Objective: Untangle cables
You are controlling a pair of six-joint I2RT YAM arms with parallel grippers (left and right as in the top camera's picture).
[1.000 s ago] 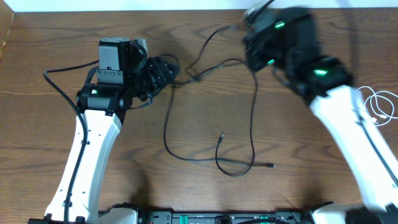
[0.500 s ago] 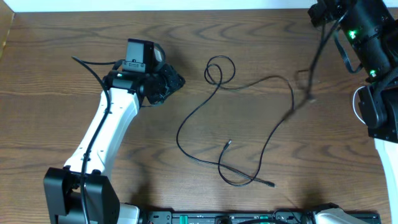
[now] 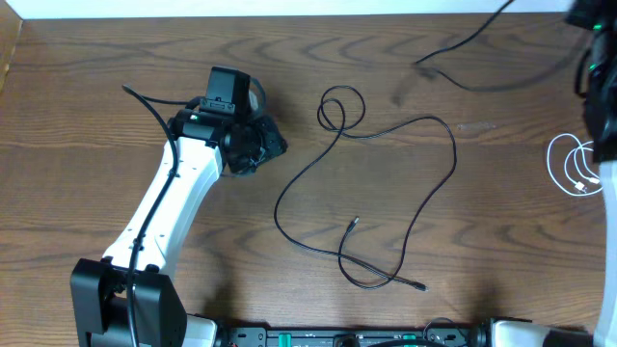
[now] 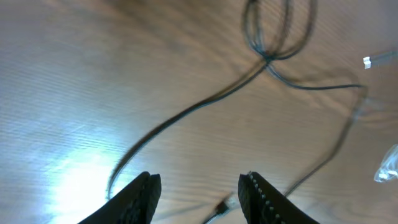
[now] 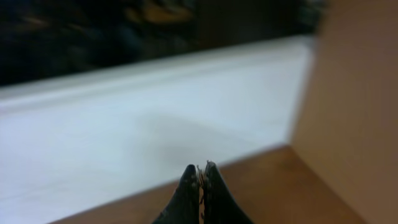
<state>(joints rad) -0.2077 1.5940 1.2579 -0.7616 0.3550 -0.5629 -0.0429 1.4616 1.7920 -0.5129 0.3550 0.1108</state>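
- Worktop [image 3: 96, 77]: brown wood-grain board. It carries all the cables but the lifted one.
- Left arm [image 3: 169, 207]: white-shelled, reaching from the near-left corner up toward the middle. It is the nearer arm to the tangle.
- Right arm [image 3: 603, 106]: only a dark part and a strip of white shell show at the far right edge of the overhead view. The rest is cut off.
- Long black cable [image 3: 454, 154]: lies flat mid-worktop, from a small loop [image 3: 339, 90] at the far end through two sweeping bends toward the near edge. It crosses itself at the loop and again near its plug ends.
- Lifted black cable [image 3: 472, 88]: far right corner, blurred, well apart from the long one. It runs off the top edge toward the right arm.
- White cable [image 3: 551, 164]: a small coil by the right edge, apart from both black ones.
- Left pincer [image 4: 199, 180]: fingers part open, nothing between them.
  - The long black cable lies on its inboard side, toward mid-worktop, near but not touching.
  - In the wrist view one strand runs diagonally from the loop down toward the left finger.
  - Judged: any approach must meet that diagonal strand crosswise.
- Right pincer [image 5: 200, 167]: tips pressed together with a thin sliver between them.
  - Judged: it holds the lifted black cable, though the wrist view shows mostly a pale wall and a worktop corner.
- Plug end [image 3: 356, 221]: tiny, lying inside the lower bend. Its type is too small to tell.
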